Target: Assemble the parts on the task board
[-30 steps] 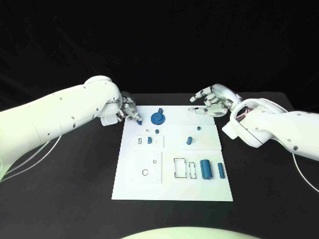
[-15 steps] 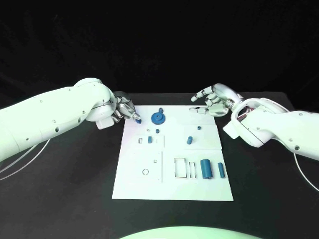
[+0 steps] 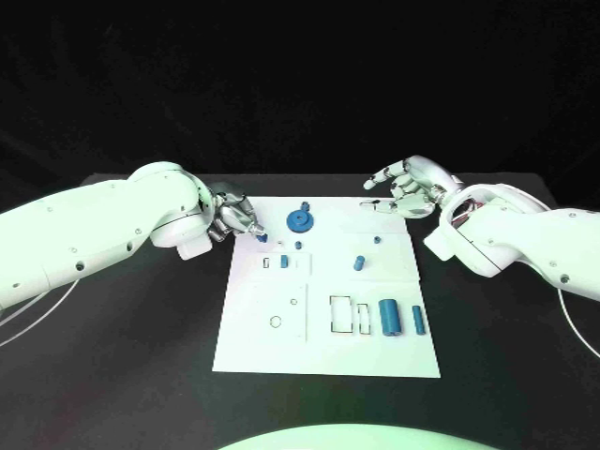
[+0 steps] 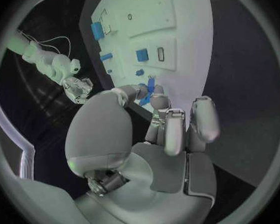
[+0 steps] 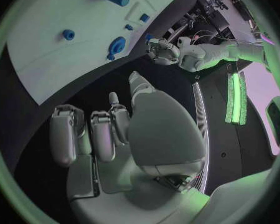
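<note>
The white task board [image 3: 327,352] lies mid-table. My left hand [image 3: 230,217] hovers at the board's far left corner and pinches a small blue part [image 3: 263,238] between thumb and a finger. The left wrist view shows that pinch clearly, with the blue part [image 4: 150,87] just over the board's edge [image 4: 184,45]. A blue round gear-like part [image 3: 300,221] sits beside it on the board. My right hand [image 3: 406,192] floats above the far right corner, fingers loosely apart and holding nothing; the right wrist view shows my right hand [image 5: 109,134] the same way.
Small blue pegs [image 3: 358,263] and a block [image 3: 285,262] stand mid-board. Blue cylinders [image 3: 389,319] lie by a rectangular slot [image 3: 338,315] on the near right. White cables [image 3: 591,352] trail on the black table at both sides.
My left hand has shifted slightly toward the near side with the small blue part, and has risen a little. The right hand has stayed in place.
</note>
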`<move>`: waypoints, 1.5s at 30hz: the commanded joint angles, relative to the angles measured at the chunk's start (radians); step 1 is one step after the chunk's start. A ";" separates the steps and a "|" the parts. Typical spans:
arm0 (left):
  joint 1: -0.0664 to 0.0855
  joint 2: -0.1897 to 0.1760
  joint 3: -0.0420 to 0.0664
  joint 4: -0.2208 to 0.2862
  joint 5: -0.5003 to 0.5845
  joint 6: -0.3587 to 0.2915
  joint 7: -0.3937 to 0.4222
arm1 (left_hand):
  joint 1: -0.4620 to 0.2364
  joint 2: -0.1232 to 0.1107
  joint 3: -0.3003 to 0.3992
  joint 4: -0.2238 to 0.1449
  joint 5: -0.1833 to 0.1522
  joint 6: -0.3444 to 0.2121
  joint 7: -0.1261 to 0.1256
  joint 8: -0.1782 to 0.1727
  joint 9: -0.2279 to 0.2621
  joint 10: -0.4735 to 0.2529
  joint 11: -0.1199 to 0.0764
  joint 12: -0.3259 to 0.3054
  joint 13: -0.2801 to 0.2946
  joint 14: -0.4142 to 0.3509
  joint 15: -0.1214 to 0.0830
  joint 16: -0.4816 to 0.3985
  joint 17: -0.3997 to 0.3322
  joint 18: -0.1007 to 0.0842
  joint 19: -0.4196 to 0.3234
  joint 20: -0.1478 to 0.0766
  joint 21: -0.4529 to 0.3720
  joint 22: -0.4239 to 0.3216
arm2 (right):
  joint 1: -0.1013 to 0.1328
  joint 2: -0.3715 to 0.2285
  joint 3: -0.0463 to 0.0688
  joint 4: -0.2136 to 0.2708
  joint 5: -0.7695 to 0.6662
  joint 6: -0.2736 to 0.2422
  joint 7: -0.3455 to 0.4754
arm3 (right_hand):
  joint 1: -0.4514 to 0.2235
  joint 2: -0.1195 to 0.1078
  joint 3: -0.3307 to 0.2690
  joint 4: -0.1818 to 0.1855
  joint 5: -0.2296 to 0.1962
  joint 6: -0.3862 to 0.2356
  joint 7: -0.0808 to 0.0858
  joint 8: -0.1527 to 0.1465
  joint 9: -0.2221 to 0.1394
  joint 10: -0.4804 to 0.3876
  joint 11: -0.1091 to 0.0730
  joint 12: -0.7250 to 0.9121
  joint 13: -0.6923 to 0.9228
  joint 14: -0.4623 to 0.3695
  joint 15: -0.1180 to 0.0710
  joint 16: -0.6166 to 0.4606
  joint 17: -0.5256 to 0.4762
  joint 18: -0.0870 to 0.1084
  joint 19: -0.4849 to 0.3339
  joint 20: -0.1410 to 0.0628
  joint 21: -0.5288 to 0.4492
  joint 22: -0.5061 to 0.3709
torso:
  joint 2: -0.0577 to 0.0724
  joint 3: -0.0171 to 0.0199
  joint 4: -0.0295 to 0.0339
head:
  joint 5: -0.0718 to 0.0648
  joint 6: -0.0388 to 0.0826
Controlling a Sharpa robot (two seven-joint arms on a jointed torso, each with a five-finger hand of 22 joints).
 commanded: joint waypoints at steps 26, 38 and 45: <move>-0.018 0.008 -0.019 0.036 -0.089 0.087 -0.022 | -0.005 0.007 0.207 -0.214 0.008 0.015 -0.005 0.002 0.062 0.010 0.002 0.006 0.006 0.074 -0.008 0.006 0.155 -0.007 0.007 -0.001 0.005 0.003 | -0.007 0.001 0.000 0.001 -0.014 0.004 0.015 | -0.002 -0.001 -0.005 -0.001 -0.001 -0.002 -0.001 0.007 -0.001 -0.001 -0.002 0.001 0.053 0.078 -0.002 -0.005 0.153 0.012 0.022 0.001 -0.005 0.162 | 0.001 0.0003 0.0005 | 0.003 -0.005; -0.024 0.014 -0.023 0.035 -0.101 0.104 -0.029 | -0.006 0.007 0.207 -0.215 0.009 0.016 -0.005 0.001 0.062 0.010 0.002 0.006 0.006 0.074 -0.008 0.006 0.155 -0.007 0.008 -0.002 0.006 0.004 | -0.007 0.000 0.000 0.001 -0.014 0.005 0.016 | -0.002 -0.001 -0.005 -0.001 -0.001 -0.002 -0.002 0.008 -0.001 0.000 -0.002 0.001 0.053 0.078 -0.002 -0.005 0.154 0.012 0.022 0.001 -0.005 0.162 | 0.000 -0.0003 0.0008 | 0.004 -0.008; -0.028 0.017 -0.023 0.032 -0.105 0.100 -0.030 | -0.007 0.006 0.207 -0.215 0.011 0.017 -0.005 0.001 0.063 0.011 0.001 0.005 0.006 0.075 -0.008 0.006 0.156 -0.007 0.007 -0.002 0.006 0.005 | -0.007 0.000 0.000 0.001 -0.014 0.005 0.016 | -0.002 -0.001 -0.005 -0.001 -0.001 -0.002 -0.002 0.008 -0.001 0.000 -0.002 0.001 0.053 0.078 -0.002 -0.005 0.154 0.012 0.022 0.001 -0.005 0.162 | 0.000 -0.0001 0.0011 | 0.004 -0.009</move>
